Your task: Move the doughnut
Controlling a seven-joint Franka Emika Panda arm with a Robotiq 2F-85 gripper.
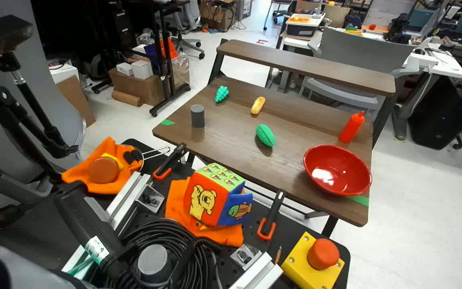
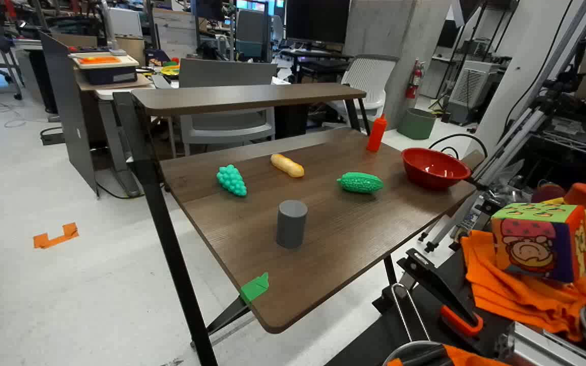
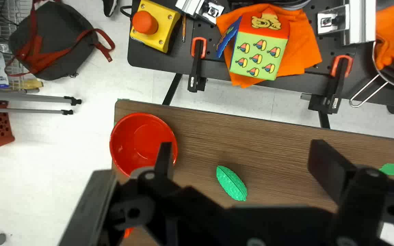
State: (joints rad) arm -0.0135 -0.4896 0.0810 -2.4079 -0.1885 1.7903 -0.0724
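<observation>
The doughnut (image 1: 258, 106) is a small elongated yellow-orange toy piece lying on the brown table (image 1: 231, 124), toward the raised back shelf. In an exterior view it also shows as a long bun-like piece (image 2: 287, 166). It does not show in the wrist view, where the gripper body covers the lower part. My gripper (image 3: 242, 150) shows only in the wrist view. Its fingers are wide apart with nothing between them, high above the table. The green bumpy piece (image 3: 231, 183) lies on the table below, seen between the fingers.
On the table are a red bowl (image 1: 337, 170), a red bottle (image 1: 351, 127), a dark grey cylinder (image 1: 197, 116), and a teal grape-like piece (image 1: 221, 94). A raised shelf (image 1: 303, 64) runs along the back. A soft cube (image 1: 217, 196) sits on the black robot stand.
</observation>
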